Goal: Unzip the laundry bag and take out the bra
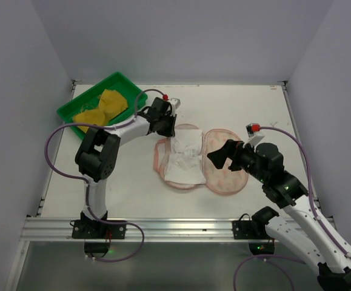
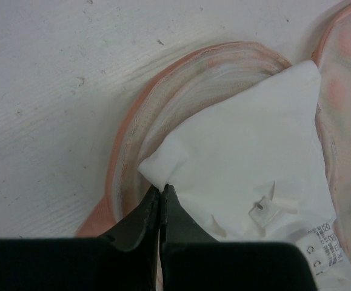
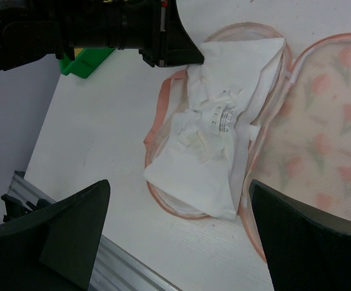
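Note:
The laundry bag [image 1: 227, 173] lies unzipped and spread flat in two halves at mid-table, its peach tulip-print lid [image 3: 327, 139] to the right. In the left half, inside the pink rim [image 2: 133, 139], lies the white bra [image 1: 183, 156] [image 2: 248, 151] [image 3: 217, 133], crumpled, with a care label showing. My left gripper [image 1: 170, 124] [image 2: 162, 187] is at the bag's far left end, shut, its tips pinching a corner of the bra. My right gripper [image 1: 217, 154] [image 3: 178, 185] hovers open above the tulip-print lid of the bag, holding nothing.
A green tray [image 1: 78, 103] [image 3: 87, 60] with a yellow garment [image 1: 102, 109] stands at the back left, just behind the left arm. The aluminium rail [image 1: 175, 227] runs along the near table edge. Grey walls close in both sides.

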Controlling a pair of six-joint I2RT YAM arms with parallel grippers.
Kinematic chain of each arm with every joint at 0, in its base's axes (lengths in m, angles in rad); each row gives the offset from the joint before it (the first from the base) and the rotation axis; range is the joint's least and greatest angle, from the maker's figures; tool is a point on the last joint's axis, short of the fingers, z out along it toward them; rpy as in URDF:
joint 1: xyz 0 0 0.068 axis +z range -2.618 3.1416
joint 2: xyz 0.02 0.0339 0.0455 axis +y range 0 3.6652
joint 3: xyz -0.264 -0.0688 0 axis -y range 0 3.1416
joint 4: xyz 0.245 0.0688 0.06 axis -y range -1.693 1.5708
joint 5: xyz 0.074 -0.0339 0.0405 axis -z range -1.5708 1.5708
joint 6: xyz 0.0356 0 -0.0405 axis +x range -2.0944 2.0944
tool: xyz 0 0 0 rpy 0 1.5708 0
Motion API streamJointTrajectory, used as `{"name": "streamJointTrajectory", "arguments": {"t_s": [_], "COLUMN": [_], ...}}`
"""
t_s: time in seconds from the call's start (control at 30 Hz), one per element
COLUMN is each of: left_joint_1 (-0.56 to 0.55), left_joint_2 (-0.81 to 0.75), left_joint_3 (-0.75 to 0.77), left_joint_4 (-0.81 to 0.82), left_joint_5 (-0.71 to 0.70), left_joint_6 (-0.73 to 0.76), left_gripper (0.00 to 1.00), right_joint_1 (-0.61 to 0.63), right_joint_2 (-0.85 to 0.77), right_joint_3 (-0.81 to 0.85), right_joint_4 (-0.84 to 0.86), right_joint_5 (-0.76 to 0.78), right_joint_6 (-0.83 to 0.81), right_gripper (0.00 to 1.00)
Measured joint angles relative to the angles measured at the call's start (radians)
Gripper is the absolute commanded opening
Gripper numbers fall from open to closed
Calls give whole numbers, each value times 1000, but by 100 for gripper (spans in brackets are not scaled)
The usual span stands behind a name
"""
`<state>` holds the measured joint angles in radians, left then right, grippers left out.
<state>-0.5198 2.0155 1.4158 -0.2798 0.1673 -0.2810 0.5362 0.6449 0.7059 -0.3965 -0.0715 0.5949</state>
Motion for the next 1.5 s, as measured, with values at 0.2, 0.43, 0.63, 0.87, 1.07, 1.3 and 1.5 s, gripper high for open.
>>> {"name": "streamJointTrajectory", "arguments": {"t_s": [0.2, 0.43, 0.63, 0.87, 1.07, 1.3, 1.5], "left_joint_1": [-1, -1, 19, 208, 392, 541, 615], "left_joint_2": [-52, -221, -368, -434, -413, -355, -307], "left_joint_3": [1, 29, 122, 255, 357, 459, 545], "left_joint_4": [-23, -39, -39, -46, -53, -29, -5], "left_joint_5": [-1, 0, -54, -119, -214, -286, -369], "left_joint_6": [-24, -82, -164, -278, -356, -476, -528], "left_gripper": [0, 0, 0, 0, 0, 0, 0], "right_joint_1": [0, 0, 0, 0, 0, 0, 0], "right_joint_2": [-2, -14, -28, -36, -24, 29, 86], "right_joint_3": [0, 0, 2, 19, 19, 31, 56], "right_joint_4": [0, 0, -2, -5, -1, 5, 19], "right_joint_5": [0, 2, 7, 10, 10, 6, 1], "right_joint_6": [-1, -4, -8, -13, -14, -16, -24], "right_gripper": [99, 99, 99, 99, 99, 99, 99]}}
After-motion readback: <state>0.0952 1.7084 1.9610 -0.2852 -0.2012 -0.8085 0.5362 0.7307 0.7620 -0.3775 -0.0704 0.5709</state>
